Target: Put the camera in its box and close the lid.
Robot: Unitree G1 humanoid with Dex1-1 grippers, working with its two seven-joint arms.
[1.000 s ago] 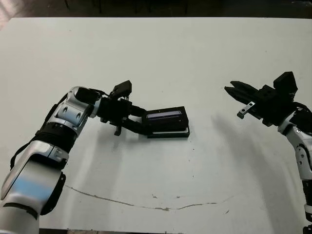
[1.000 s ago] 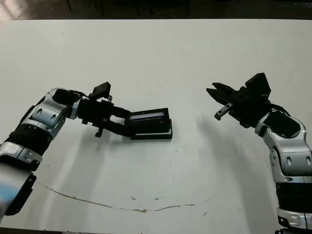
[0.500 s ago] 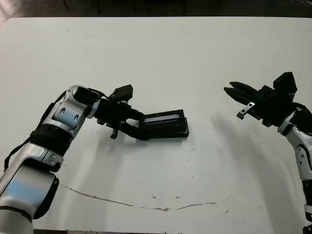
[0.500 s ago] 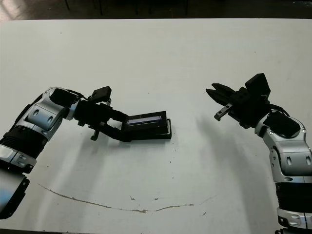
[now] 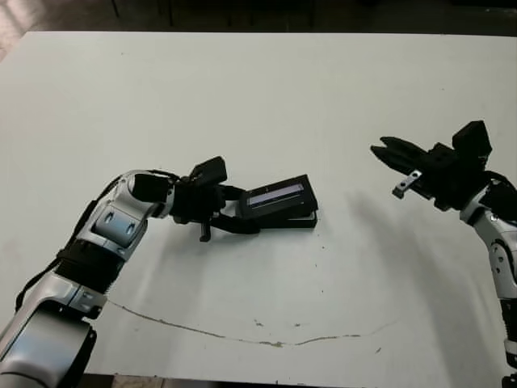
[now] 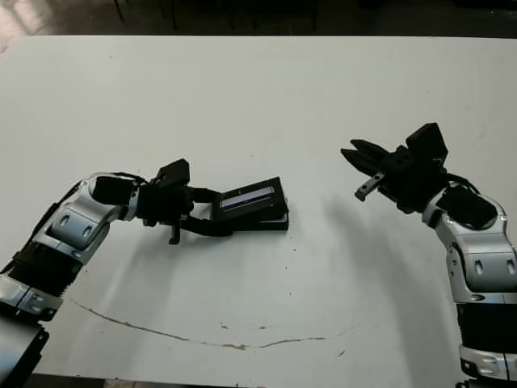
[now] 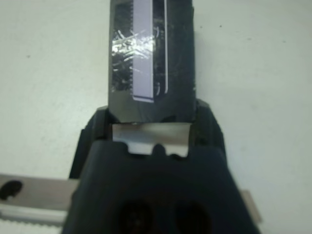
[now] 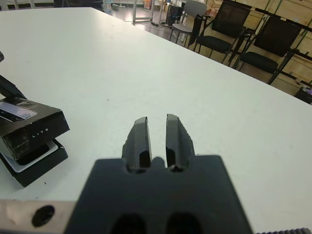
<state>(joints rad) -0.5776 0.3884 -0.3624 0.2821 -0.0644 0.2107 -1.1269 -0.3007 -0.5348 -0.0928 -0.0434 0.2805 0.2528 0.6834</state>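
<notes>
The left gripper (image 5: 242, 217) was clamped on the lid (image 5: 277, 196).
The lid sat tilted on the box (image 5: 297, 220), 1 end raised, near the middle of the white table (image 5: 258, 97). The right gripper (image 5: 386, 151) hung well apart, with its 2 fingers (image 8: 140, 138) nearly together and holding nothing.

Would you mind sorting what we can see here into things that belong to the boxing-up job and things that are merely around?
Belongs to the job:
- lid, tilted, held by the left gripper
- box, under the lid
- right gripper, raised clear of both

Merely around:
- white table
- chairs beyond it

The camera itself is not visible.
</notes>
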